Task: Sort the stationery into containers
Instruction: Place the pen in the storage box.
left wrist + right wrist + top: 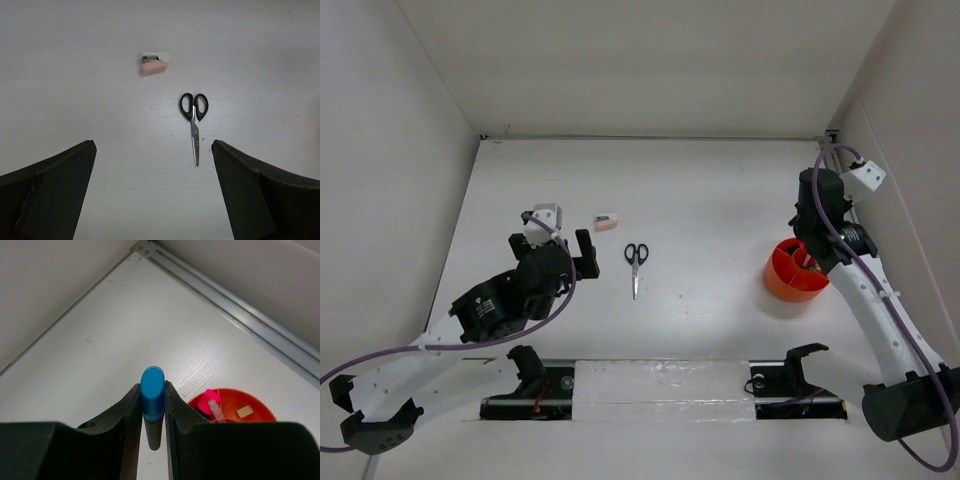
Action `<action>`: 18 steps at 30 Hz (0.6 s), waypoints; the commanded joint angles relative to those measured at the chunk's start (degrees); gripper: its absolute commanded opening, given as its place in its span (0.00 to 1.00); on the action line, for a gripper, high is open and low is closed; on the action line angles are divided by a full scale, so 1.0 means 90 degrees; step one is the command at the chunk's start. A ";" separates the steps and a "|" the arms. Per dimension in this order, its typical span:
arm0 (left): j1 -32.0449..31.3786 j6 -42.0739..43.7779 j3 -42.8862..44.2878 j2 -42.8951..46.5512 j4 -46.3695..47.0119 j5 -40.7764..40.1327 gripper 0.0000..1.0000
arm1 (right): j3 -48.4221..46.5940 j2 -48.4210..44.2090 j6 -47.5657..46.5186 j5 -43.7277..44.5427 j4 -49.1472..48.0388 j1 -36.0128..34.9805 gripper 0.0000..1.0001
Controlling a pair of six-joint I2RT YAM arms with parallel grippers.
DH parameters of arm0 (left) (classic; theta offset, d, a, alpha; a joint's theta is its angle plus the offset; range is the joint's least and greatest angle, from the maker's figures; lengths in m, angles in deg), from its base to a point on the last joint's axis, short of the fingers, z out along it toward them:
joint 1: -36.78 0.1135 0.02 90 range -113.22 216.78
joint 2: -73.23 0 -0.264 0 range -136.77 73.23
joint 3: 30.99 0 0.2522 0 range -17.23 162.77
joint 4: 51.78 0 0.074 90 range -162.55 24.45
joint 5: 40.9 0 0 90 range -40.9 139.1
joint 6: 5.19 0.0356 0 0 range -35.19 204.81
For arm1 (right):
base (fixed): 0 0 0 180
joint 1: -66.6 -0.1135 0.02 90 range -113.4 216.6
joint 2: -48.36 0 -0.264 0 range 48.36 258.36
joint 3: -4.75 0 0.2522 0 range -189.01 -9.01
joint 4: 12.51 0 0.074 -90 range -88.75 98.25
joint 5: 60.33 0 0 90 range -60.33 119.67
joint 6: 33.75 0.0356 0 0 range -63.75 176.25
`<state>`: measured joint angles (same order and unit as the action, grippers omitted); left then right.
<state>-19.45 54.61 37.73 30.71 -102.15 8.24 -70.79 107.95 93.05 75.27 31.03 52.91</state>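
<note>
Scissors (194,115) lie on the tabletop (75,100) ahead of the left fingers (55,190), which stand wide apart. The right fingers (127,425) clamp a blue-capped marker (152,387); the orange tub (260,407) sits just beyond them, to their right.

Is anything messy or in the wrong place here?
Nothing is spilled or broken. The scissors and a small pink-white item lie loose on the table, outside the orange tub. The right gripper holds a blue-capped marker.
</note>
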 commanded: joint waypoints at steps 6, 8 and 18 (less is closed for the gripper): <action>-0.0003 -0.0191 -0.0189 -0.0099 0.0229 -0.0089 1.00 | 0.0417 0.0468 0.0100 0.0323 -0.0037 0.0320 0.00; -0.0003 -0.0190 -0.0189 -0.0235 0.0229 -0.0031 1.00 | 0.0478 0.0527 0.0208 0.0382 -0.0037 0.0320 0.00; -0.0003 -0.0073 -0.0189 -0.0178 0.0356 0.0243 1.00 | 0.0976 0.0906 0.0345 0.0489 -0.0252 0.0320 0.00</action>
<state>-19.45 53.48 36.11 28.22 -100.88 9.97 -62.42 114.55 94.95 77.35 31.16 55.66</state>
